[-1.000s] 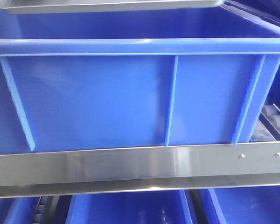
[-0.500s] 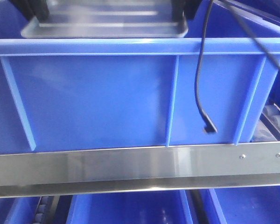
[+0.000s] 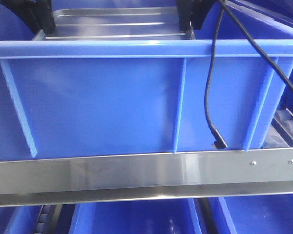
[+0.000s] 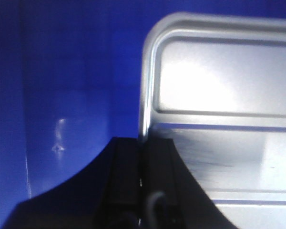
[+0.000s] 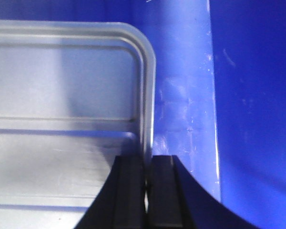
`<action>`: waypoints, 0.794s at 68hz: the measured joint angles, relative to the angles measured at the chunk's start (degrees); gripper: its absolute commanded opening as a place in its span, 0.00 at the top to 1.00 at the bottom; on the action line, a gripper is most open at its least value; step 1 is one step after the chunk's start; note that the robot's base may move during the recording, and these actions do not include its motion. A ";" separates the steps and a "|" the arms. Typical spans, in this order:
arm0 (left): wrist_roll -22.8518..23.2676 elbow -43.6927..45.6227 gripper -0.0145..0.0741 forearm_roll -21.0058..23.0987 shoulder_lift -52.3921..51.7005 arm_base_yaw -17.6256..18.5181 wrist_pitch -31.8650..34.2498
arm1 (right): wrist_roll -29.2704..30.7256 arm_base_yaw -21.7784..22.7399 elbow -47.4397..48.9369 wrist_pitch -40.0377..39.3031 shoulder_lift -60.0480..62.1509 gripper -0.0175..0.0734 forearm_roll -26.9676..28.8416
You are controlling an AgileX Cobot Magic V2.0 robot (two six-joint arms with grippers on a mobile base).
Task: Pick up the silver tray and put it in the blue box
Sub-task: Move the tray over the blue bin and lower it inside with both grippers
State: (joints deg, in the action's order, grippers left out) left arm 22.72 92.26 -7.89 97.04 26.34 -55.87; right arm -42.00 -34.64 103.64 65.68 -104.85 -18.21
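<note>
The silver tray (image 3: 112,22) hangs inside the blue box (image 3: 136,102), its near rim just behind the box's front lip. It is shiny, with two long ridges. My left gripper (image 3: 41,24) is shut on the tray's left rim. In the left wrist view the left gripper (image 4: 143,143) has the tray (image 4: 219,76) rim pinched between its black fingers, above the box's blue floor (image 4: 76,71). My right gripper (image 3: 185,22) is shut on the tray's right rim. In the right wrist view the right gripper (image 5: 147,160) pinches the tray (image 5: 62,86) rim, with the box's wall (image 5: 248,95) at right.
A black cable (image 3: 212,87) hangs from the right arm over the box's front wall. A flat steel frame bar (image 3: 146,170) with screws runs below the box. Narrower blue bins (image 3: 136,219) sit under it. Rollers (image 3: 285,126) show at the right.
The tray has come down from above the box's rim into the box, with both grippers holding it. The black cable has dropped into view over the front wall.
</note>
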 measured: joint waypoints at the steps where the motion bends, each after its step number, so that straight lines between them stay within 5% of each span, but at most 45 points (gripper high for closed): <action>1: 0.00 0.00 0.95 0.02 0.00 0.00 0.00 | 0.00 0.00 0.00 -0.05 0.00 0.73 0.00; 16: 0.00 0.00 0.95 -1.26 0.00 0.00 0.40 | 0.04 0.00 0.00 -0.74 0.00 0.66 0.15; 43: 0.00 0.10 0.94 -0.77 0.00 0.00 0.52 | 0.26 -0.11 0.00 -1.71 0.00 0.31 1.80; 54: 0.00 0.35 0.62 0.39 0.00 -0.23 -0.89 | 0.26 -0.32 0.09 -1.71 0.00 0.30 2.29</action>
State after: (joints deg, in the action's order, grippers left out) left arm 22.72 92.61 -7.51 97.04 26.11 -56.76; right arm -41.74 -34.96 103.74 63.97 -104.85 -15.92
